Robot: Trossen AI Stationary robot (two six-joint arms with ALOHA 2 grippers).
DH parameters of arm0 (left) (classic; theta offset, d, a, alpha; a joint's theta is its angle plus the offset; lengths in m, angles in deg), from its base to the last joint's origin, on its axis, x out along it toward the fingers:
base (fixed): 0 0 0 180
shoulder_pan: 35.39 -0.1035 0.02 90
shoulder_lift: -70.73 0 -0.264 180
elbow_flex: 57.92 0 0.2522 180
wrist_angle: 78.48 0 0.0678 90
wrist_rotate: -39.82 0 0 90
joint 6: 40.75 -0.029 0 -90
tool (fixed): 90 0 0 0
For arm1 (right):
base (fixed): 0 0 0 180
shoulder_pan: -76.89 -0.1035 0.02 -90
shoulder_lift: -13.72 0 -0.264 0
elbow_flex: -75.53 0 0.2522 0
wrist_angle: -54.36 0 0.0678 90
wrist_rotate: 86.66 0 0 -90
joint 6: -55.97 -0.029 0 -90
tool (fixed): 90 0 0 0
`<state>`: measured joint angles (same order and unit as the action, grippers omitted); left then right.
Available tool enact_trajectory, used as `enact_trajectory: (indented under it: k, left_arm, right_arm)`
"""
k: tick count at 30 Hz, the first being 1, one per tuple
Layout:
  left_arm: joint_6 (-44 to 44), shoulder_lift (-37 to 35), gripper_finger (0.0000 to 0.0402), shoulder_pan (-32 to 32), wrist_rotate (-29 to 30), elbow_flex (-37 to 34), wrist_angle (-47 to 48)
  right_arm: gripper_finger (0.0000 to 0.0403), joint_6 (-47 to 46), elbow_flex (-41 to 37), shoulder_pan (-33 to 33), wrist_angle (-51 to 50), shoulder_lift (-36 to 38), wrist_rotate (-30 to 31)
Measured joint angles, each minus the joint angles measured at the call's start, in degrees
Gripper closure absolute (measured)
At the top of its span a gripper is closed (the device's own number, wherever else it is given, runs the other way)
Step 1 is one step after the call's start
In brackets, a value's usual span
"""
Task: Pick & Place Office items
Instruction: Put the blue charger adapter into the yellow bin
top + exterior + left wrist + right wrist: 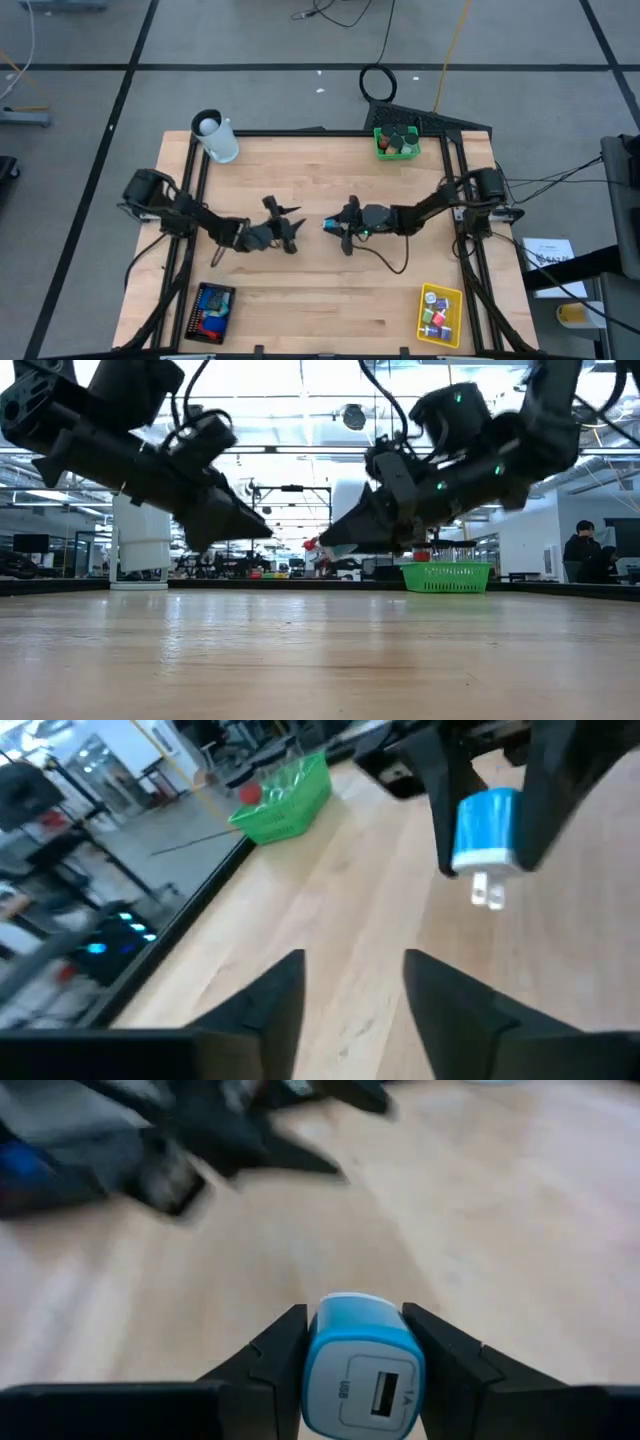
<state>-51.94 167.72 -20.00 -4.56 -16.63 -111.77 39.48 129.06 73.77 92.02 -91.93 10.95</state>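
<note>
Right gripper (352,1370) clamps small blue-and-white plastic USB charger block (362,1365) above table (320,300) centre; left gripper (352,995) open, empty, nearby. Risk: grippers colliding mid-table, jarring block loose.

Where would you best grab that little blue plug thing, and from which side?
By its two flat sides, as the right gripper does now: its fingers clamp the blue USB charger across the body, with the USB port facing back toward the wrist. That leaves the metal prongs free at the far end, as the left wrist view shows. The left gripper is open and empty.
</note>
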Motion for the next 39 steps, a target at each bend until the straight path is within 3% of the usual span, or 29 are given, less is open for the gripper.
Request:
enact_trajectory:
  k: [7,13,18,21,29,39]
  left_arm:
    - [2.4,-4.1,0.0305,-3.3,-9.3,-6.9,-6.7]
    - [3.0,-4.1,0.0346,-4.6,-9.7,-7.5,-6.7]
    - [3.1,-4.1,0.0368,-4.6,-9.7,-7.5,-6.6]
    - [3.1,-4.1,0.0377,-4.6,-9.7,-7.5,-6.1]
    - [3.2,-4.1,0.0398,-4.6,-9.7,-7.5,-4.7]
    - [3.7,-4.1,0.0375,-4.6,-9.7,-7.5,-4.5]
  right_arm:
    - [0.0273,0.1,0.0,-4.9,-28.2,18.3,10.5]
    - [0.0273,-13.2,0.0,-12.5,-52.5,32.9,12.5]
    - [0.0273,-28.3,0.0,-21.1,-67.2,39.6,10.1]
    - [0.0273,-37.2,0.0,-26.4,-71.5,41.4,6.3]
    - [0.0273,-56.2,0.0,-39.8,-71.9,41.3,-6.1]
    - [0.0273,-79.6,0.0,-52.9,-71.9,41.4,-7.8]
